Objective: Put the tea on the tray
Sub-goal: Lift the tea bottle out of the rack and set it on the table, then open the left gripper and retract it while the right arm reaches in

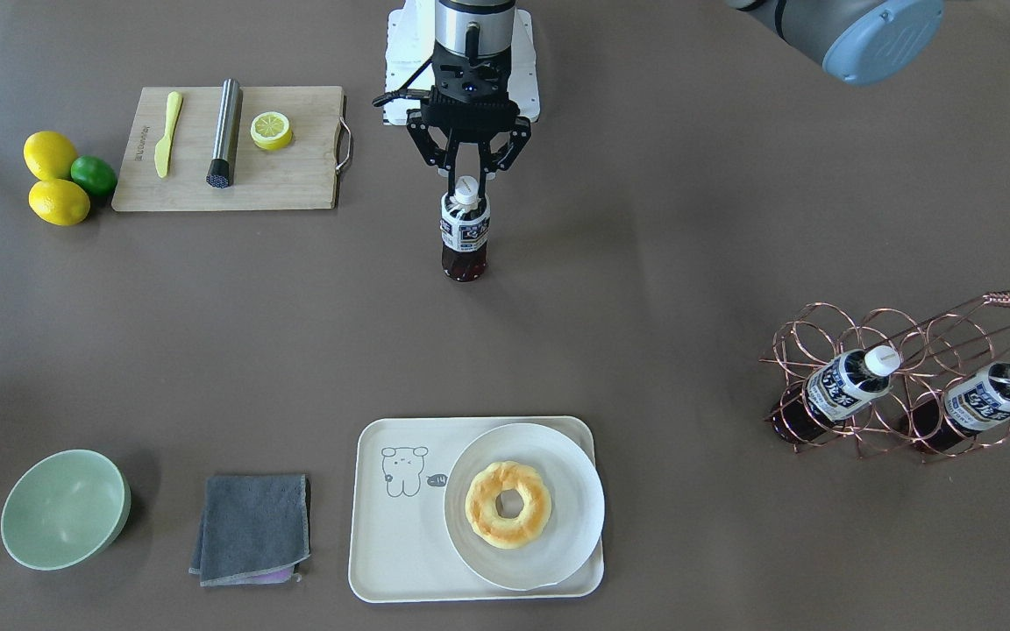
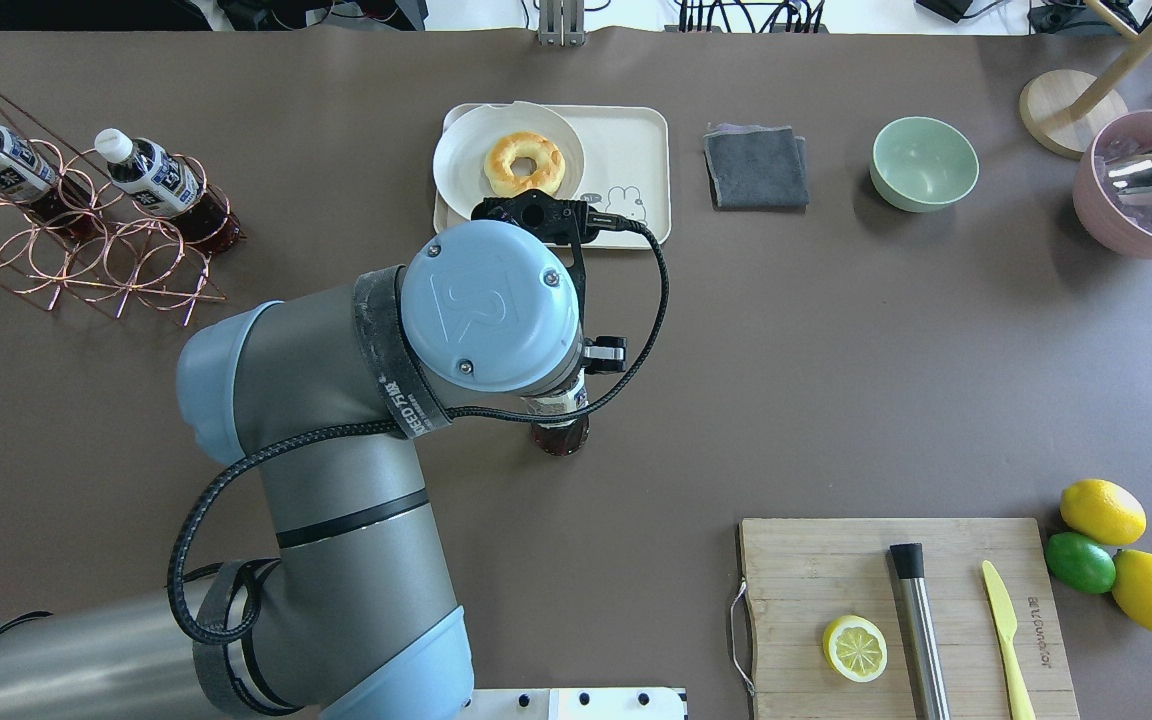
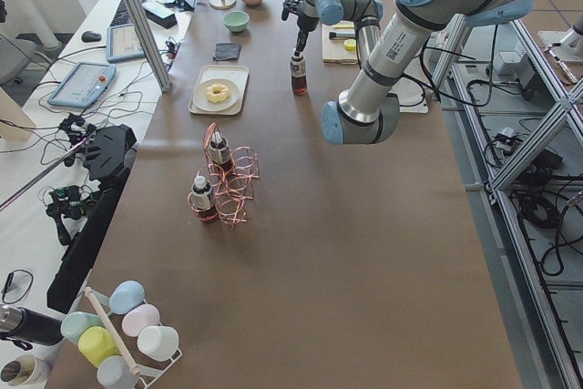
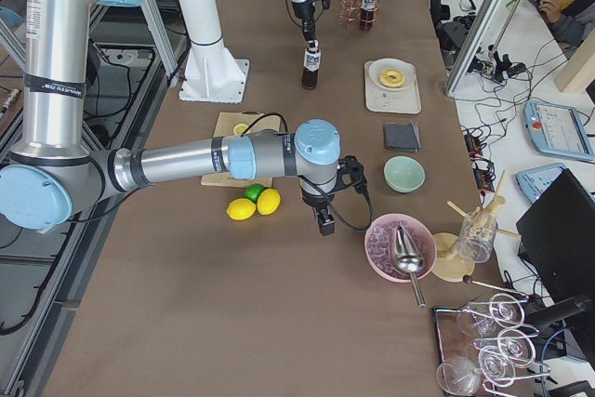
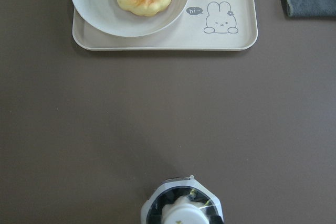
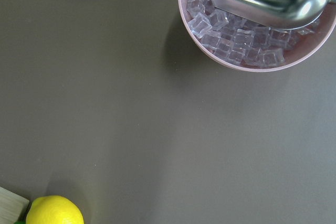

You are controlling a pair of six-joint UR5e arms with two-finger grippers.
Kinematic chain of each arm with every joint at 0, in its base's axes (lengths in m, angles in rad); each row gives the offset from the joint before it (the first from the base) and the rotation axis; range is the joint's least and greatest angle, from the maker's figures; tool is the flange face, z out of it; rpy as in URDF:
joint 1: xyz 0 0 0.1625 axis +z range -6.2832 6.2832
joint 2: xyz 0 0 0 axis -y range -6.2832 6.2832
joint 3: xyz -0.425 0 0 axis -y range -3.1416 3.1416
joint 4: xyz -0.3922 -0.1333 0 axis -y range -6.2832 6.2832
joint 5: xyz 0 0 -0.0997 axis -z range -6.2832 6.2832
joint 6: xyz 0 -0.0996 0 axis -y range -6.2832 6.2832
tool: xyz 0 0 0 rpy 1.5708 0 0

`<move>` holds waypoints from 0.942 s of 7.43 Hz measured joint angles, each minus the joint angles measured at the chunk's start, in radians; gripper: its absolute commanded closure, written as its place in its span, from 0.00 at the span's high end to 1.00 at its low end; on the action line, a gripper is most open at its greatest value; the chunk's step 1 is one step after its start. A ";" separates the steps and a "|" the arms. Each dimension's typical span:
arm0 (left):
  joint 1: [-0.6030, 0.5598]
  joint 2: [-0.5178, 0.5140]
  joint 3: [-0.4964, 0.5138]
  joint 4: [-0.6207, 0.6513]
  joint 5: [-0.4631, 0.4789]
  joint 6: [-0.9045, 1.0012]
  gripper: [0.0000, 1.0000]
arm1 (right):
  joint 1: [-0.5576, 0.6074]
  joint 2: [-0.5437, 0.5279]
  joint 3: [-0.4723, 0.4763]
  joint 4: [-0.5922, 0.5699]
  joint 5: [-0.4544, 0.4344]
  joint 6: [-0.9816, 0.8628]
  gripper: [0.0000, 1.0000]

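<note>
Exterior front-facing view, left gripper: the jaws stand apart, one on each side of the white cap at about cap height. The gap looks wider than the cap, and no grasp shows.
Tea: it stands upright on the bare brown table near its middle, right under the left gripper and well apart from the tray.
Left arm: it reaches out over the table centre with the wrist pointing straight down, hiding most of the bottle in the overhead view.
Tray: it sits at the table edge far from the robot. It carries a round white plate with a doughnut on it. The side with the small line drawing is bare.
Beside the tray: a folded grey cloth comes first, then a pale green bowl.
Copper wire rack: two more tea bottles lie tilted in it, on the robot's left side.
Cutting board: it holds a lemon half, a steel cylinder and a yellow knife.
Right gripper: it hangs over the table between the whole lemons and the pink ice bowl. How its fingers stand cannot be told.
</note>
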 measured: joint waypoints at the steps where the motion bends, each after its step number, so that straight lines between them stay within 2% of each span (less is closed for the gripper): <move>1: 0.000 0.001 -0.003 0.000 0.001 0.000 0.96 | 0.000 0.000 0.000 0.001 0.022 -0.002 1.00; 3: -0.005 0.003 -0.030 0.006 -0.001 -0.001 0.96 | -0.001 -0.004 0.002 0.049 0.105 0.015 1.00; 4: -0.021 0.017 -0.074 0.035 -0.007 0.002 0.96 | -0.017 0.000 0.008 0.092 0.132 0.085 1.00; 6: -0.103 0.066 -0.166 0.102 -0.074 0.038 0.96 | -0.134 0.038 0.030 0.267 0.136 0.395 1.00; 7: -0.154 0.110 -0.197 0.112 -0.118 0.107 0.96 | -0.214 0.062 0.039 0.374 0.106 0.587 1.00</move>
